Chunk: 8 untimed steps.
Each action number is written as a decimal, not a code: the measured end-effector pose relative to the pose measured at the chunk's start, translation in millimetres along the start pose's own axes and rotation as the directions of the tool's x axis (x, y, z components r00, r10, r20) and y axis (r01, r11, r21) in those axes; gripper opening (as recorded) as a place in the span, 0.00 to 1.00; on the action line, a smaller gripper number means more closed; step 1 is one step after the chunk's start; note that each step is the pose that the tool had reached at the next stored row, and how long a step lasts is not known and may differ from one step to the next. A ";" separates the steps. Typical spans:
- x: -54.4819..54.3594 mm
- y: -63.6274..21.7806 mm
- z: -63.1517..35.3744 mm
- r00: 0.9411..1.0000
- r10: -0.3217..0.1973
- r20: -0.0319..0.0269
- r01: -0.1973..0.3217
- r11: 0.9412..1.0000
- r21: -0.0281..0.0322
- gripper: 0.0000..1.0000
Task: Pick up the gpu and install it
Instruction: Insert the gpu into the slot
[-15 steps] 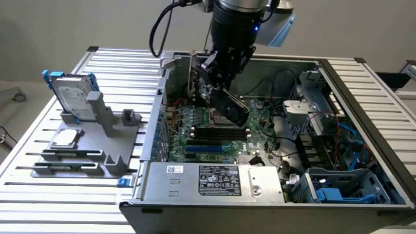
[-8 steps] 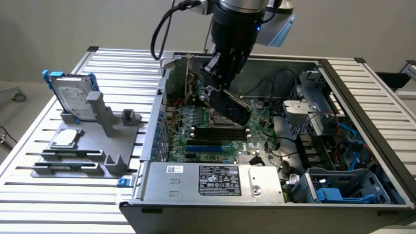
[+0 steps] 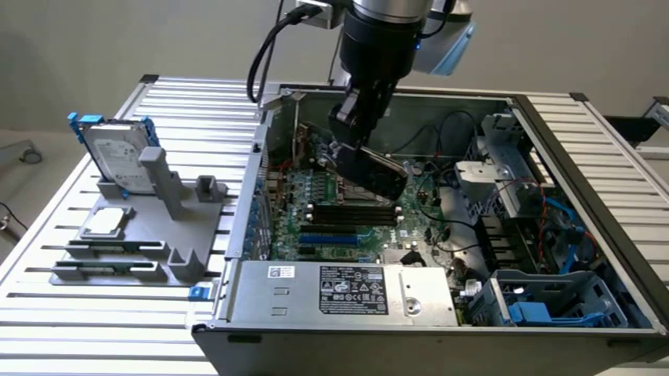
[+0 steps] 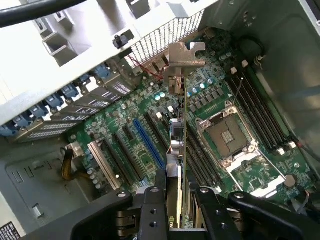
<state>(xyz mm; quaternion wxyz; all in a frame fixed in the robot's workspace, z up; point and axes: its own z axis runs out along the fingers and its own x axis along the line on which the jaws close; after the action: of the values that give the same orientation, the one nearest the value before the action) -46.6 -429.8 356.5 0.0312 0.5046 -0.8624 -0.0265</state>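
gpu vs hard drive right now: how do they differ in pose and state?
1. The gpu is clamped in the gripper, tilted over the motherboard inside the open case. The hard drive stands in the gray fixture outside the case, at the exterior view's left.
2. The gpu has a black cover and a silver end bracket. The hard drive is silver with a blue frame.
Shared: both are on edge, neither lying flat.

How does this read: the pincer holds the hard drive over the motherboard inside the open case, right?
Wrong in one respect: the pincer holds the gpu, not the hard drive, over the motherboard inside the open case. The wrist view shows the card in its grip; the hard drive stands on a rack outside.
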 end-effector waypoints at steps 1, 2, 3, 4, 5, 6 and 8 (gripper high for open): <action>0.0 0.0 0.6 1.000 -0.017 -0.001 0.017 1.000 0.000 0.26; 0.0 -0.1 1.2 0.999 -0.035 -0.002 0.035 0.999 0.001 0.26; 0.0 -0.1 2.0 0.999 -0.054 -0.004 0.054 0.999 0.001 0.26; 0.0 -0.2 2.7 0.997 -0.072 -0.005 0.072 0.997 0.002 0.26; 0.0 -0.2 3.5 0.996 -0.090 -0.007 0.090 0.996 0.002 0.26; -0.1 -0.3 4.2 0.994 -0.106 -0.008 0.106 0.994 0.002 0.26; -0.1 -0.4 5.4 0.991 -0.134 -0.009 0.134 0.991 0.002 0.26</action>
<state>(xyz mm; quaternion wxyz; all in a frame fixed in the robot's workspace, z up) -46.7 -429.8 351.1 0.0323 0.5616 -0.8264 -0.0252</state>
